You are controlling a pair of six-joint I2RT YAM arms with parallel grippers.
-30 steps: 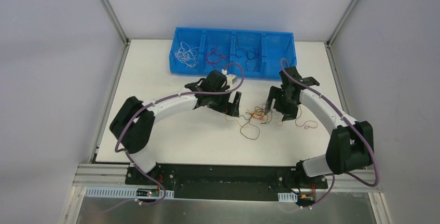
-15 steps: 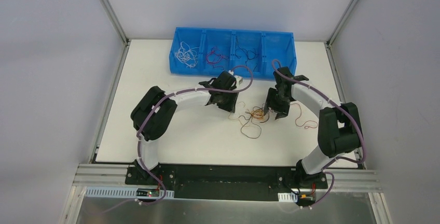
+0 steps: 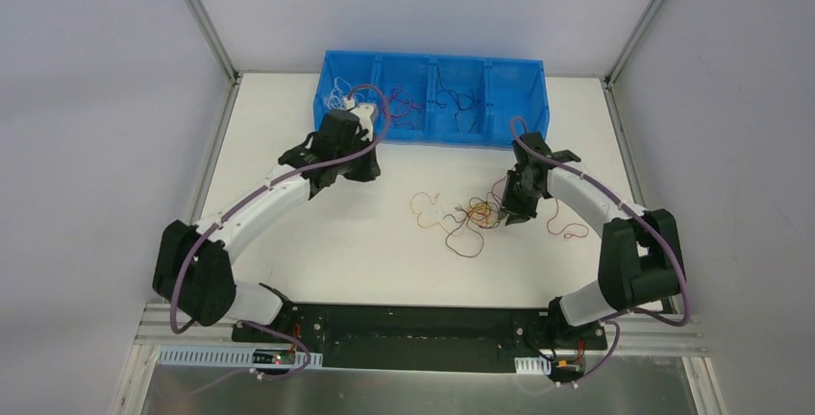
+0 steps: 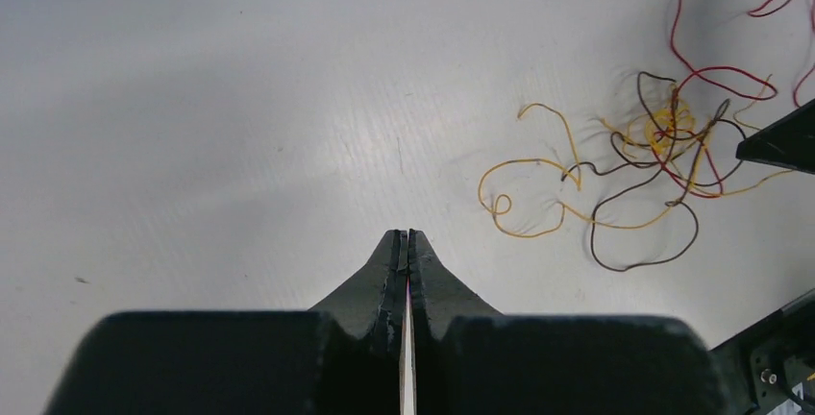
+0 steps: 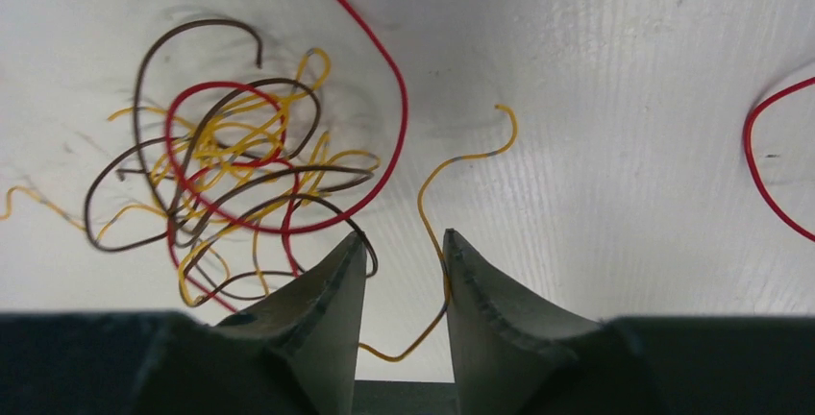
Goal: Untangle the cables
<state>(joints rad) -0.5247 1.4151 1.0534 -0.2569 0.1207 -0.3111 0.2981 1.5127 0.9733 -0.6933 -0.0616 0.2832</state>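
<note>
The tangle of cables (image 3: 473,213), yellow, brown and red, is found on the white surface (image 3: 317,242), in front of the blue bin (image 3: 519,84). The right claw (image 5: 402,239) is held open just beside the tangle, with one yellow strand passing between its fingers. The left claw (image 4: 404,234) is pressed closed, well apart from the tangle; whether a strand is pinched cannot be told.
</note>
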